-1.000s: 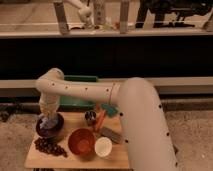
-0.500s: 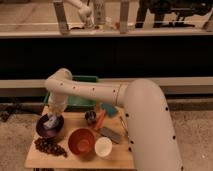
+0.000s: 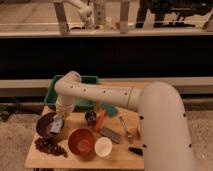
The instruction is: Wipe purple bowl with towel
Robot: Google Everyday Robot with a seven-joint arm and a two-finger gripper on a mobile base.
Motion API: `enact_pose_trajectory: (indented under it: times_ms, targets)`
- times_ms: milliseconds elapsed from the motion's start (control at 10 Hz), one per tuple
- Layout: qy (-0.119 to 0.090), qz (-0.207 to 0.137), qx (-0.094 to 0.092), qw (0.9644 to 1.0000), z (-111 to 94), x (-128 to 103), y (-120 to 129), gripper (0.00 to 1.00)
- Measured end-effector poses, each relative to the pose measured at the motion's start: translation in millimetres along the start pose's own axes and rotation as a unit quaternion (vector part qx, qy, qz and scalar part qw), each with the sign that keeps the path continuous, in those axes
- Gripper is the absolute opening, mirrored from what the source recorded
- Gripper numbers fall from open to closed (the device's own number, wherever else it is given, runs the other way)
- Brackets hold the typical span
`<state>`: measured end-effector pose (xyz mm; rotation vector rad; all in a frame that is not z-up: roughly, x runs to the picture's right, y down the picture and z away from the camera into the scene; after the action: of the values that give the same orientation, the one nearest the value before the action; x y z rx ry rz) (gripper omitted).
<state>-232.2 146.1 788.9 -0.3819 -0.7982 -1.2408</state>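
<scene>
Gripper (image 3: 59, 120) low, arm bent leftward.

Single view: high behind the arm's shoulder, facing forward and down. Tabletop (image 3: 40, 155) near; pincer (image 3: 59, 120) at purple bowl (image 3: 46, 126).

Arm (image 3: 150, 115) is showing as thick, rounded, off-white tubing, looking smooth and matte. The fat segment farthest from the gripper is filling the lower right, cream-coloured, with a few small dark dots along its edge. The slimmer segment running toward the gripper is carrying a row of small dark round holes or screws along its side. A rounded elbow joint above the gripper is looking the same pale cream. Gripper (image 3: 56, 125) is sitting at the arm's low end over the purple bowl, appearing pale grey-white, details too small to tell.
</scene>
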Motion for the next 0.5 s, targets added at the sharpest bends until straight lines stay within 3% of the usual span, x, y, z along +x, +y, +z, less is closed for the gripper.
enact_pose_trajectory:
  times_ms: [200, 500]
  targets:
    - [-0.011, -0.02, 0.005, 0.9997, 0.3, -29.5, -3.9, 0.03]
    - [-0.027, -0.067, 0.002, 0.9974, 10.4, -62.8, -32.1, 0.03]
